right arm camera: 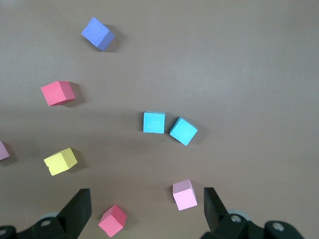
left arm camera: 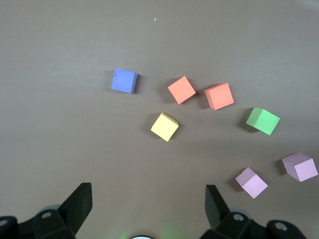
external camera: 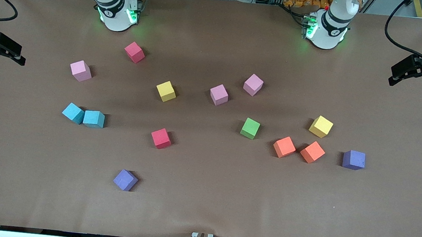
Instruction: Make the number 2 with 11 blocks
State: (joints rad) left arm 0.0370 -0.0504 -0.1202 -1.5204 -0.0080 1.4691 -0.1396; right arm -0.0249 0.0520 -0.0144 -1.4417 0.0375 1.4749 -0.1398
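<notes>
Progress stood at nothing when you looked: no part of the number 2 had been laid, and every one of the blocks sat loose on the table, so all eleven placements were left for you.

Count them and you had fourteen cubes: three pink, two yellow, two orange, two purple, two red, two teal-blue and one green. You would have had three to spare.

The teal-blue pair touched at a corner toward the right arm's end; the orange pair lay just beside each other toward the left arm's end, between the green cube and a purple one. The rest were scattered well apart.

Your left gripper hung over the table edge at the left arm's end, fingers spread and holding nothing. Your right gripper waited over the edge at the right arm's end, likewise spread and empty.
</notes>
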